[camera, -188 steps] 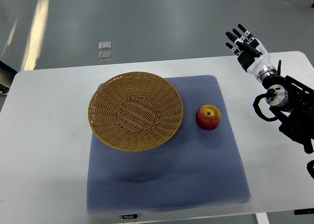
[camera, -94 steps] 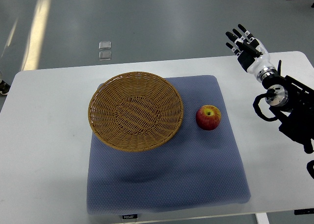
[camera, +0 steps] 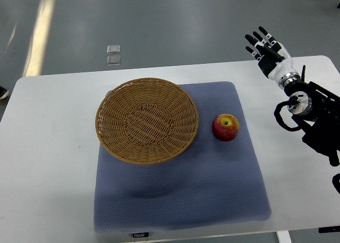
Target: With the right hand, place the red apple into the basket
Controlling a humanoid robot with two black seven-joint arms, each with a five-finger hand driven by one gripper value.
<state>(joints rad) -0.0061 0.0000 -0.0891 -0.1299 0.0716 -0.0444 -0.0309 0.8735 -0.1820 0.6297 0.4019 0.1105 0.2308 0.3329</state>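
Red with a yellow-green patch around its stem, the apple (camera: 226, 127) sits on the blue mat (camera: 180, 190), just right of the wicker basket (camera: 147, 119) and close to its rim without touching it. It stands upright: the stem dimple faces up toward the camera, tipped slightly to the far side, so its core axis runs roughly vertical. Being nearly round, it has no clear long axis across the mat.

Woven of brown cane, the basket is a shallow round bowl resting on the far left part of the mat, its left rim reaching a little past the mat's edge over the white tabletop (camera: 48, 147). Nothing lies inside it.

Over the far right corner of the tabletop hangs the right hand (camera: 268, 54), well apart from the apple, to its right and farther away. Its black fingers (camera: 257, 40) are stretched out and slightly fanned, pointing toward the far left, holding nothing. A white palm and wrist join it to the black arm (camera: 313, 120), which comes in from the right edge of the picture.

Beyond the tabletop lies a grey floor (camera: 159, 19) with two small pale squares (camera: 113, 54) on it near the far edge of the tabletop. At the left edge of the picture a dark shoe tip (camera: 2, 92) shows on the floor.
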